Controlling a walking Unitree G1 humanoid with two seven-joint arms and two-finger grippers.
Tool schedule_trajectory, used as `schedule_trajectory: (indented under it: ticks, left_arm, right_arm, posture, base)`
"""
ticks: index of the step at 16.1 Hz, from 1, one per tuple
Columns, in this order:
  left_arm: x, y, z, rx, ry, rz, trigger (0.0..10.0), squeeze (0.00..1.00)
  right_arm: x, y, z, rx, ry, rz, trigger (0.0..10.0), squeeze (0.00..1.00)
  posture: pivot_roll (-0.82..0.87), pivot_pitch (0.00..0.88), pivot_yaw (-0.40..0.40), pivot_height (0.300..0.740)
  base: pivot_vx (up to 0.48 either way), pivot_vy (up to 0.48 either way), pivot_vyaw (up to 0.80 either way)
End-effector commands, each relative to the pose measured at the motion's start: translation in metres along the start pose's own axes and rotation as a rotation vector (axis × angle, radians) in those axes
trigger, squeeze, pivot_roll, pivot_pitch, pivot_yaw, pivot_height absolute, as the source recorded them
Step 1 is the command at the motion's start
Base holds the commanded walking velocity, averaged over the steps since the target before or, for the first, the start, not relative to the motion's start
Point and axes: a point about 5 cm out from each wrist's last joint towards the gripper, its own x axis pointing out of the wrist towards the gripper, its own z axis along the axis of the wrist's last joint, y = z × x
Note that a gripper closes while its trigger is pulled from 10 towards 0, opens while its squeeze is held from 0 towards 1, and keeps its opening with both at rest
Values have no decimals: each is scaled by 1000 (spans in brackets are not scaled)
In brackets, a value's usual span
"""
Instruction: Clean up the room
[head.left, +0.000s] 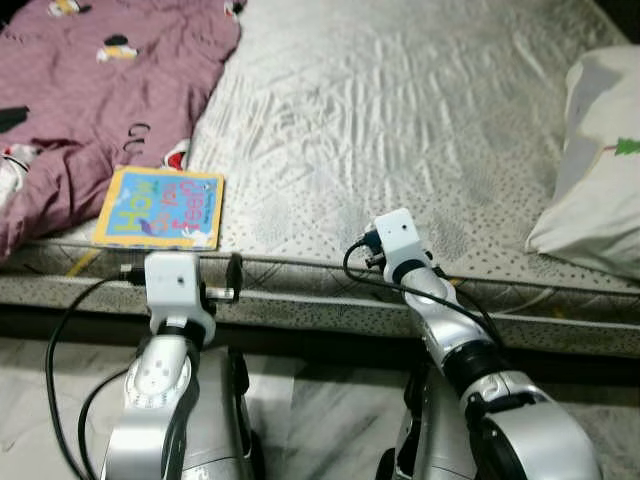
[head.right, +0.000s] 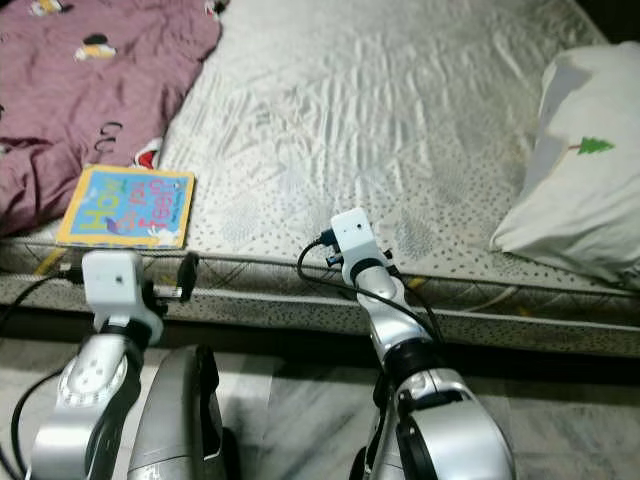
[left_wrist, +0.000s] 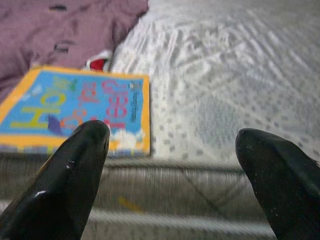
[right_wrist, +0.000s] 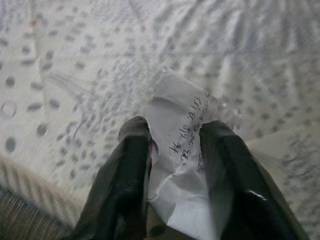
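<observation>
While the right gripper (right_wrist: 172, 155) pinches a crumpled paper scrap (right_wrist: 182, 135) over the bed (head.left: 400, 120), its loose hold could let it slip; the left gripper (left_wrist: 175, 165), fingers apart, faces the book (head.left: 160, 207).

The book (head.left: 160, 208) cover reads "How"; handwriting on the crumpled paper (right_wrist: 182, 150) is illegible.

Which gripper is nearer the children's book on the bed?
Left. The left gripper hovers open at the mattress edge just before the book; the right gripper, holding crumpled paper, is farther right.
</observation>
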Motion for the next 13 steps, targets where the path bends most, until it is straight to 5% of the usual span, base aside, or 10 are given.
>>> schedule_trajectory:
  ticks: [1, 13]
  left_arm:
    - [5, 3, 0, 6, -14, 5, 10000, 0]
    - [45, 7, 7, 7, -117, 20, 10000, 0]
  right_arm:
    - [3, -6, 7, 9, -19, -27, 0, 0]
    - [3, -26, 7, 41, -43, -87, 0, 0]
  posture:
    - [70, 6, -28, 503]
    - [20, 0, -24, 503]
  base:
    - [0, 0, 0]
    - [0, 0, 0]
